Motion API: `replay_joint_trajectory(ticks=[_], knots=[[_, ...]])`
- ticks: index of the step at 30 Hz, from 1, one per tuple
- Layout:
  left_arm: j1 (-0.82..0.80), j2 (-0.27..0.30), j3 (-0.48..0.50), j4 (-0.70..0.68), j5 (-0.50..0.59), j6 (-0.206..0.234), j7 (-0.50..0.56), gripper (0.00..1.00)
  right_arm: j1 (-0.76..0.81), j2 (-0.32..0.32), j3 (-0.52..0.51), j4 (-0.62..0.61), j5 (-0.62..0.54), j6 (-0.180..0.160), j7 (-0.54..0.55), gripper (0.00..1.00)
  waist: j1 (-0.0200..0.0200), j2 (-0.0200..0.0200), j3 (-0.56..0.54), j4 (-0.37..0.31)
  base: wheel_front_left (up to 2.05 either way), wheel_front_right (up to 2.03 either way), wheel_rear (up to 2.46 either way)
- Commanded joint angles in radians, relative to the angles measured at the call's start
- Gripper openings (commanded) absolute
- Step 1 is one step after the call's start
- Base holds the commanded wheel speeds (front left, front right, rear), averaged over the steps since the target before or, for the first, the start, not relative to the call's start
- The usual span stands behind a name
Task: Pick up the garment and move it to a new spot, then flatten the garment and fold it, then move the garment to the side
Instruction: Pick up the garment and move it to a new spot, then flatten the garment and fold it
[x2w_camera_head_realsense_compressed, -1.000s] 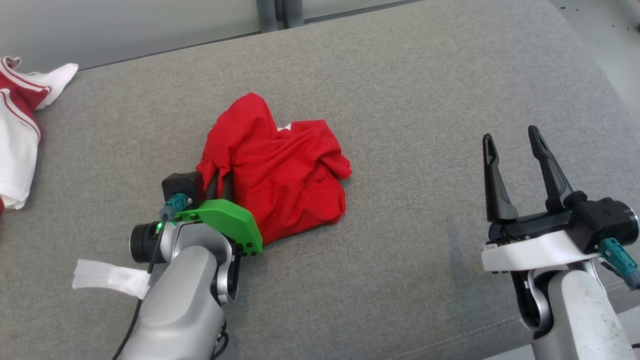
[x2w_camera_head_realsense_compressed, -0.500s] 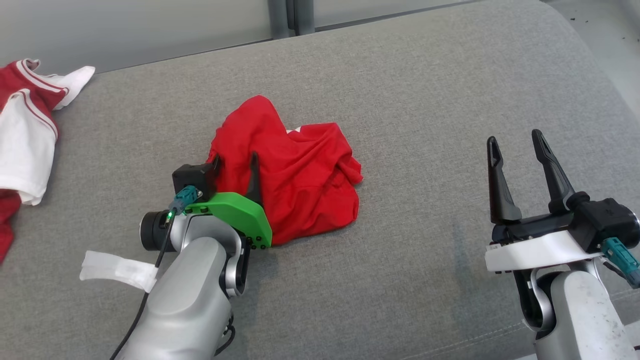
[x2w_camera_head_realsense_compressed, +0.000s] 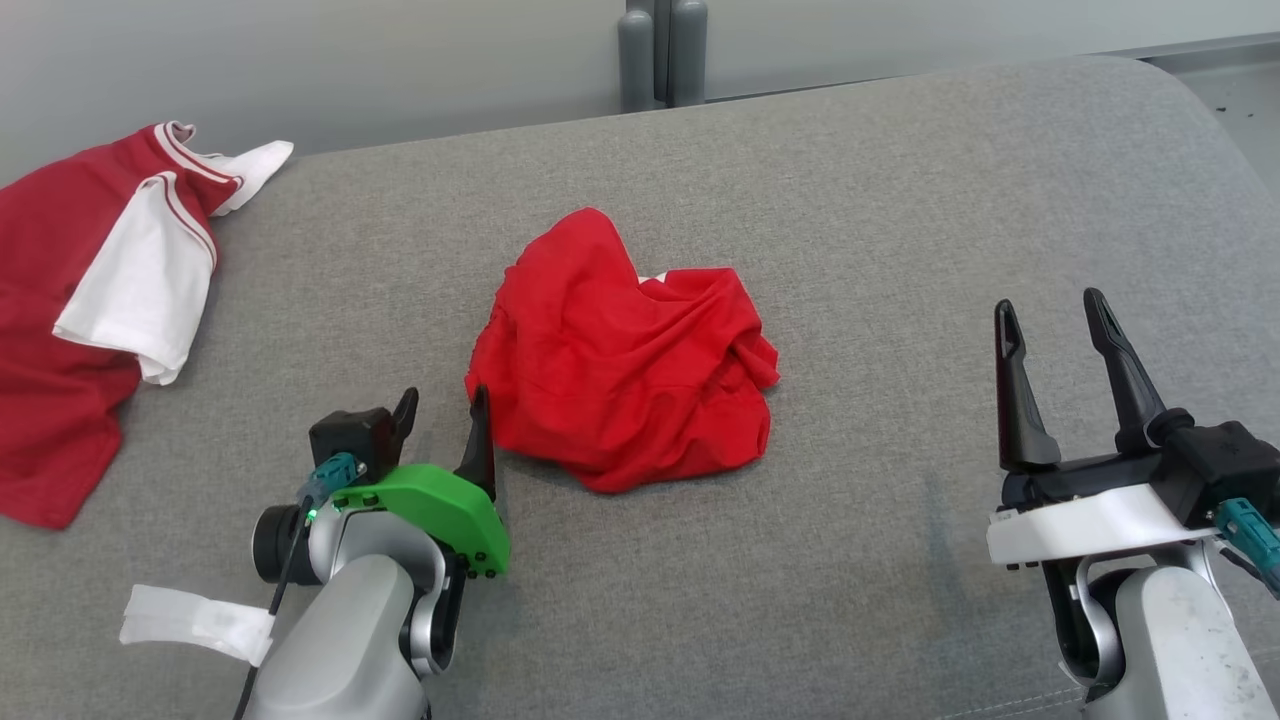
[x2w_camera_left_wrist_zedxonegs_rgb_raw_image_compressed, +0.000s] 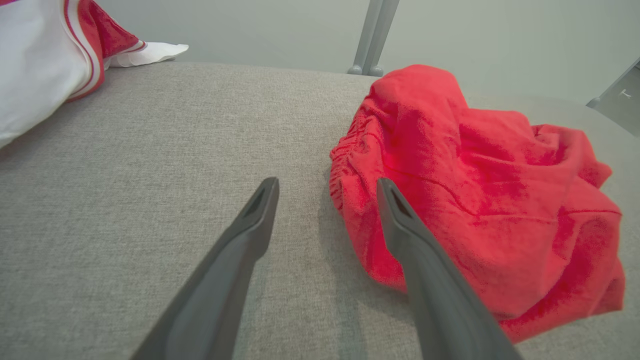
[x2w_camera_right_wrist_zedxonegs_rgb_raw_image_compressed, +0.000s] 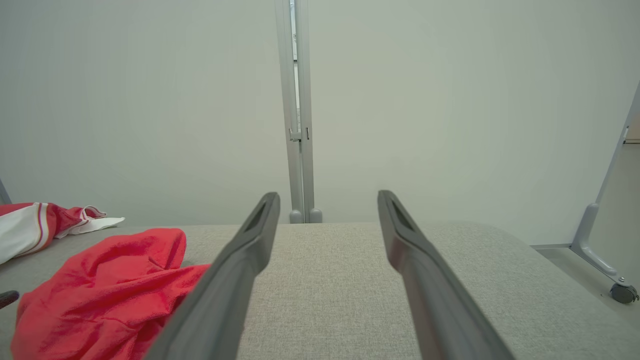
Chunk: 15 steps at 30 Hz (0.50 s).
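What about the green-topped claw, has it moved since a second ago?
Yes. Against the red garment, the left gripper has drawn back toward the robot and opened.

The garment (x2w_camera_head_realsense_compressed: 625, 355) lies mid-worktop (x2w_camera_head_realsense_compressed: 900, 200). From it, the left gripper (x2w_camera_head_realsense_compressed: 443, 398) sits at seven o'clock, fingers (x2w_camera_head_realsense_compressed: 480, 445) just beside the cloth. The right gripper (x2w_camera_head_realsense_compressed: 1050, 303) is at four o'clock, well apart. Another shirt (x2w_camera_head_realsense_compressed: 90, 300) lies at ten o'clock, and a post (x2w_camera_head_realsense_compressed: 660, 55) stands at twelve, behind the worktop.

A plain red garment (x2w_camera_head_realsense_compressed: 625, 355) lies crumpled in a heap on the grey cushion (x2w_camera_head_realsense_compressed: 900, 200)
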Motion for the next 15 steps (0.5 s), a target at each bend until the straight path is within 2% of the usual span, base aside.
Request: replay_joint_trajectory(ticks=[1,10,15], knots=[[0.020,0.014,-0.005,-0.006,-0.008,-0.008,0.005,1.00,0.014,-0.003,0.000,-0.002,-0.011,0.000,-0.003,1.00,0.0000,-0.0001,-0.010,0.012,0.00,0.00,0.00],[0.033,0.019,-0.024,-0.005,-0.025,-0.064,0.024,1.00,0.000,-0.003,0.013,-0.006,-0.019,0.000,-0.004,1.00,0.0000,-0.0001,0.009,-0.011,0.00,0.00,0.00],[0.012,0.020,-0.013,0.014,-0.037,-0.068,0.018,1.00,-0.005,-0.003,0.012,-0.007,-0.025,0.000,-0.004,1.00,0.0000,-0.0001,0.022,-0.036,0.00,0.00,0.00]])
